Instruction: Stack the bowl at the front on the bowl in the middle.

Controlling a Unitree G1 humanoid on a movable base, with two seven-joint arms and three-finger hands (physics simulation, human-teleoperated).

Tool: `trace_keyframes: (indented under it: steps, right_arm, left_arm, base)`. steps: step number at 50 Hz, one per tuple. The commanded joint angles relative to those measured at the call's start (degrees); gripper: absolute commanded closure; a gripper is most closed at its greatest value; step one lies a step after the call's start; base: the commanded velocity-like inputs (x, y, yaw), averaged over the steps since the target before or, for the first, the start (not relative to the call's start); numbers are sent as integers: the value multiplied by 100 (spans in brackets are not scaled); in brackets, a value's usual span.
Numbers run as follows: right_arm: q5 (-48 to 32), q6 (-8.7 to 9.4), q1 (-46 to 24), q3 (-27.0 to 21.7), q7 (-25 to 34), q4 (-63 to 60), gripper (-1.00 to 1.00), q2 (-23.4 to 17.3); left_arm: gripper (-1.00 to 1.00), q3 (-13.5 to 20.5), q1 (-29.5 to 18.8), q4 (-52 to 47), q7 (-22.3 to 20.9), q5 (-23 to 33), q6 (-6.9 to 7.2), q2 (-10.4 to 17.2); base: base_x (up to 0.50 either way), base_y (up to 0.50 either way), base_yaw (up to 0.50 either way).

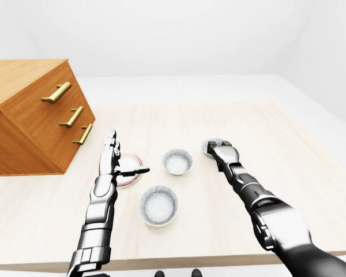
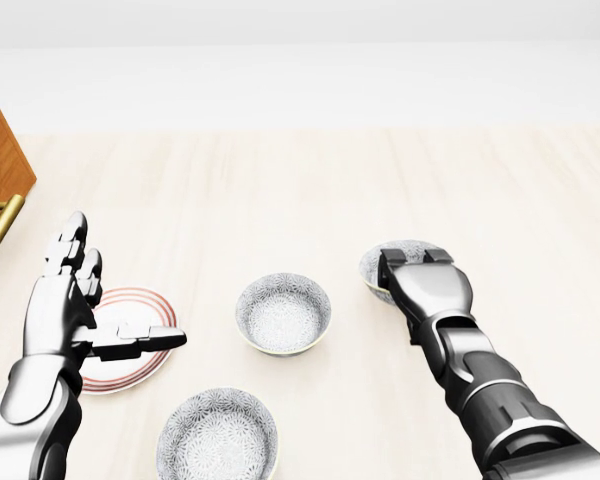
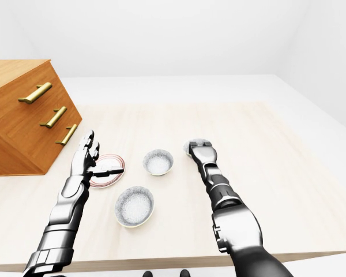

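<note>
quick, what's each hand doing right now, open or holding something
Left hand: open, fingers spread above the red-ringed white plate, holding nothing.
Right hand: on the small patterned grey bowl at the right; whether the fingers grip it cannot be told.

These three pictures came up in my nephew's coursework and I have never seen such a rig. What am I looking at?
It is a simulated humanoid robot, seen through cameras on its own head: one head view looking down and two eye views. The metal arms are its own. On the pale table lie three patterned bowls: the nearest bowl, the middle bowl, and a third bowl partly hidden under the right robot hand; whether that hand grips it I cannot tell. The left robot hand is open above a red-ringed plate, holding nothing. A wooden drawer chest stands at the left.
</note>
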Motion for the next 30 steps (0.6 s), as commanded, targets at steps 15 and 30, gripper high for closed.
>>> trace_keyframes:
  steps: [15,30]
  right_arm:
    - [77,0,-256,247,-421,-145,100,-248]
    - [215,0,-178,330,-462,-685,100,-257]
  left_arm:
    - [-100,14,35,-151,8,-5,114,7]
    - [-100,13,14,-120,12,-3,101,2]
  base:
    - [0,0,0]
    - [0,0,0]
